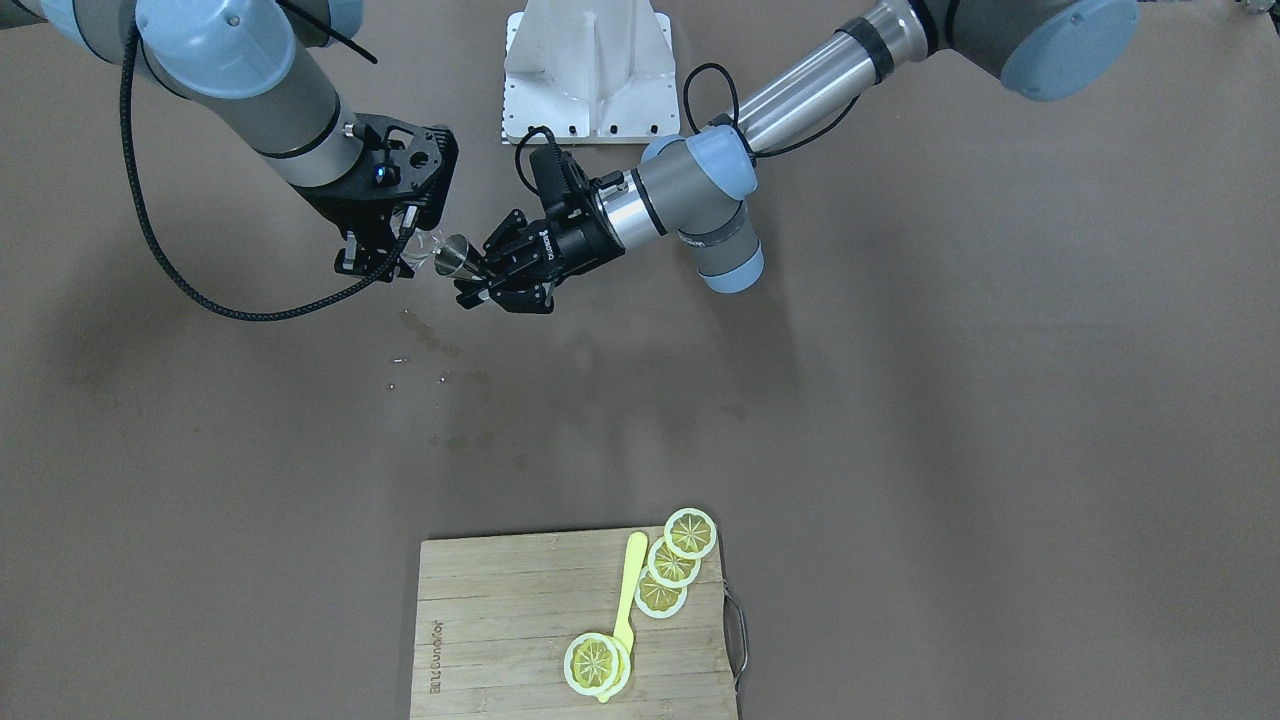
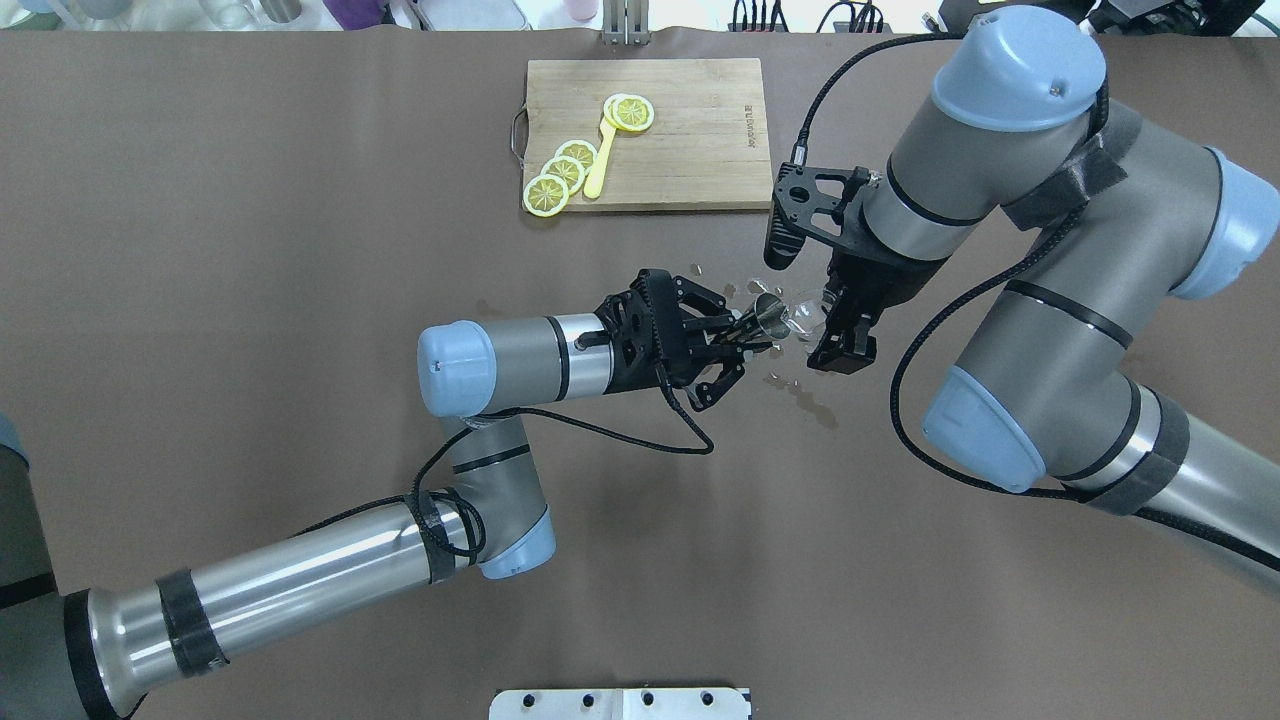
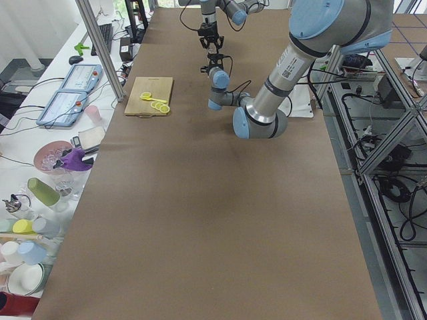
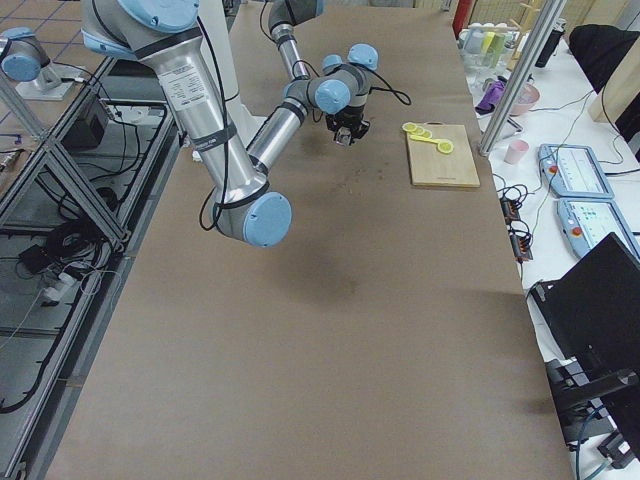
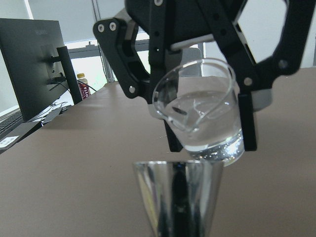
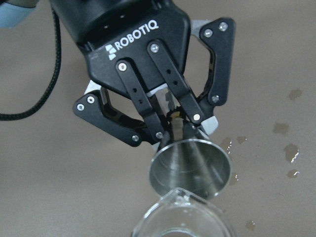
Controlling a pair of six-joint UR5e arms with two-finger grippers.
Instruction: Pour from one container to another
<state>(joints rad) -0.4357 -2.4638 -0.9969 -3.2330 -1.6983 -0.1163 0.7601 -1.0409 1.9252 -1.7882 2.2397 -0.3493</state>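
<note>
1. Front-facing view: my left gripper (image 1: 480,275) is clamped on the narrow waist of the jigger (image 1: 452,257); my right gripper (image 1: 385,255) is clamped on the glass cup (image 1: 422,250); both things are in the air above the counter (image 1: 900,400), the jigger just beside the cup; some wet spots (image 1: 425,338) lie on the counter below them.
2. Overhead view: the long axis of the jigger (image 2: 768,311) is almost level and points from my left gripper towards the right one; its open mouth meets the rim of the glass cup (image 2: 803,312), touching or nearly, I cannot tell which; the cutting board (image 2: 700,130) is well apart.
3. Two side views: both grippers are far and too small; I judge nothing from them.
4. Left wrist view: the glass cup (image 5: 205,116) is straight ahead, just beyond the far rim of the jigger (image 5: 177,197); it is tilted with its mouth towards the jigger, and clear liquid sits in it.
5. Right wrist view: I look into the mouth of the jigger (image 6: 190,168); I see no liquid inside, though the shine makes this unsure; so I judge the pour is yet to start or only starting; the next move, I think, is to keep the jigger at the cup and tip the cup, so that it pours into the jigger.
</note>
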